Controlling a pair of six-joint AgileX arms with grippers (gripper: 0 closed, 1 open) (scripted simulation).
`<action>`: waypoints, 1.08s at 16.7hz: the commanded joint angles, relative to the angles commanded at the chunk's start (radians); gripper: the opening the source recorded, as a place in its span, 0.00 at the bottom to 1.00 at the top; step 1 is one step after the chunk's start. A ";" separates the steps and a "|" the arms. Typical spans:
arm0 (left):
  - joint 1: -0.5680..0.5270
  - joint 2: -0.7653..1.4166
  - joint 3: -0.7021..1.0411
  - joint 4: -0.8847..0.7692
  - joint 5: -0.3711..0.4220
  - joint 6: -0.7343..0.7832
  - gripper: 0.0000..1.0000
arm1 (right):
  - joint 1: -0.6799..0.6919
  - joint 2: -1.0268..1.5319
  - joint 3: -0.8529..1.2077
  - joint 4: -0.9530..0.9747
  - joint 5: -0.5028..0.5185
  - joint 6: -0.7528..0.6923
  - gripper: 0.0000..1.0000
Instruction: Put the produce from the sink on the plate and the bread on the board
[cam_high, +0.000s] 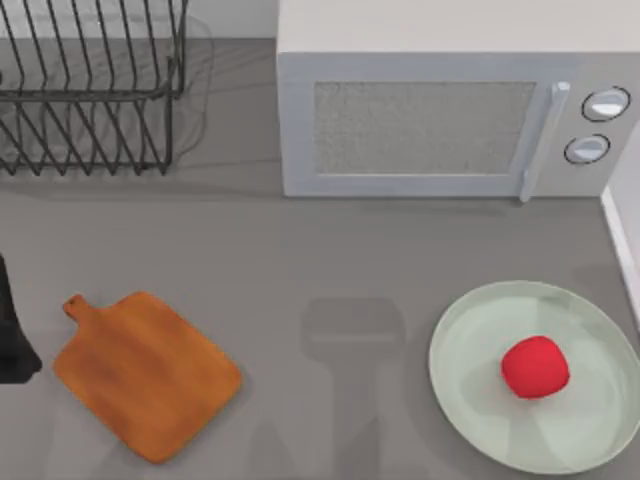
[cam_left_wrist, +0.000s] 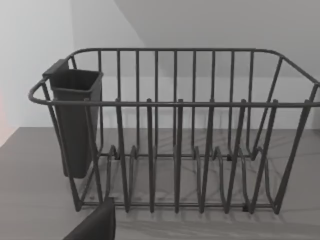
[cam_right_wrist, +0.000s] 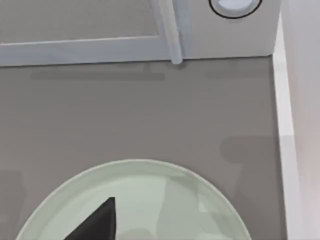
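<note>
The red produce lies on the pale mint-green plate at the front right, a little right of its middle. The orange-brown board lies bare at the front left, with its knob handle pointing to the back left. The bread is out of view. A dark part of my left arm sits at the table's left edge beside the board. My left gripper faces the dish rack. My right gripper is short of the plate, apart from it.
A black wire dish rack with a dark utensil cup stands at the back left. A grey microwave fills the back middle and right. A pale raised edge runs along the right side.
</note>
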 joint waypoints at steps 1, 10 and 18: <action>0.000 0.000 0.000 0.000 0.000 0.000 1.00 | -0.027 -0.096 -0.074 0.068 0.000 -0.028 1.00; 0.000 0.000 0.000 0.000 0.000 0.000 1.00 | -0.199 -0.637 -0.524 0.490 0.000 -0.204 1.00; 0.007 0.027 0.025 -0.017 -0.003 0.004 1.00 | -0.202 -0.645 -0.532 0.498 0.000 -0.207 1.00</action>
